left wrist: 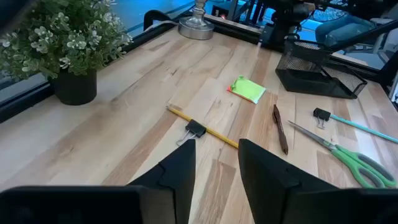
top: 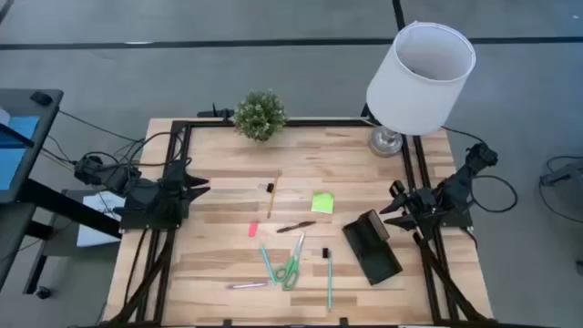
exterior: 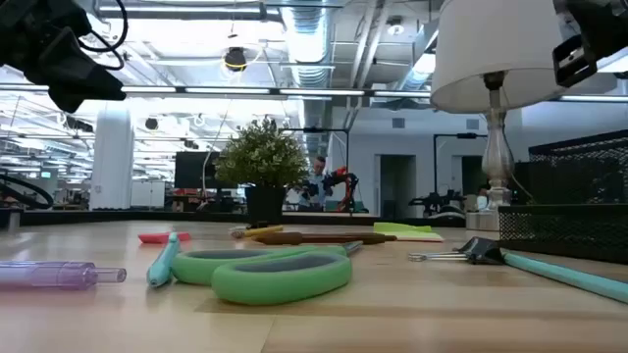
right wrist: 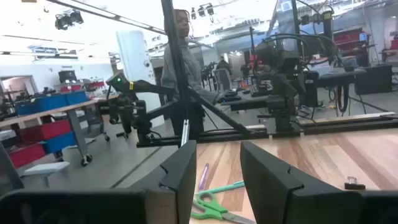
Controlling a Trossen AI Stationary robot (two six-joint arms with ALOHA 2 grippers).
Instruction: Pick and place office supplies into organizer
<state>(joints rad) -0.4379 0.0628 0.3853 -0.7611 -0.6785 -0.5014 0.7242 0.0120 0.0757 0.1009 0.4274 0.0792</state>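
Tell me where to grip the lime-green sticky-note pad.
Grip the sticky-note pad across two opposite edges, coming straight down from above. It lies flat on the table with open wood all round; the dark pen lies apart from it.

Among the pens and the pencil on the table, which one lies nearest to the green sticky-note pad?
The dark pen, lying just below the sticky-note pad in the high view. The wooden pencil lies farther off to its left, and the teal pens and purple pen lie nearer the table's front edge.

The black mesh organizer (top: 372, 246) lies slantwise near the table's right edge; the lime sticky pad (top: 322, 202), wooden pencil (top: 272, 194), pink eraser (top: 253, 230) and green-handled scissors (top: 293, 264) lie scattered mid-table
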